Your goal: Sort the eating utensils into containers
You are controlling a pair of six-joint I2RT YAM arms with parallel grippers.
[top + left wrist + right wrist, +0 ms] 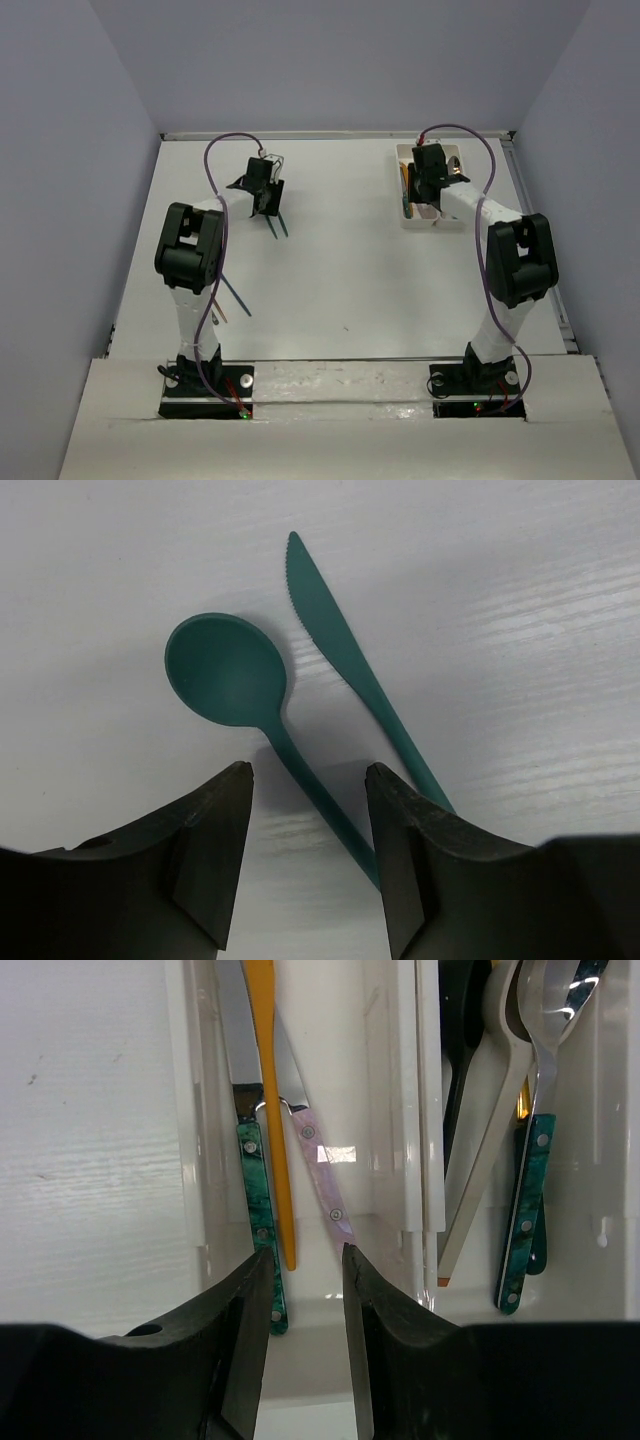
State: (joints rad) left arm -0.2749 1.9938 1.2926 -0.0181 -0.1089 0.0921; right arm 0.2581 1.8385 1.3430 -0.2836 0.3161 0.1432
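Observation:
A teal spoon (225, 670) and a teal knife (340, 650) lie side by side on the white table. My left gripper (308, 770) stands open just above them, and the spoon's handle runs between its fingers, close against the right one. In the top view, the left gripper (268, 205) sits over the teal pair (277, 226). My right gripper (305, 1255) hangs open and empty over the near end of the containers (401, 165). The left tray holds a teal-handled knife (255, 1180), an orange knife (268, 1110) and a pink-handled knife (320, 1170). The right tray holds a beige spoon (490, 1140), a silver-bowled spoon (535, 1180) and a black one (460, 1040).
A blue utensil (237, 296) and a thin orange one (221, 312) lie on the table beside my left arm's base. The containers stand at the back right, near the table's far edge. Grey walls close the table in on three sides.

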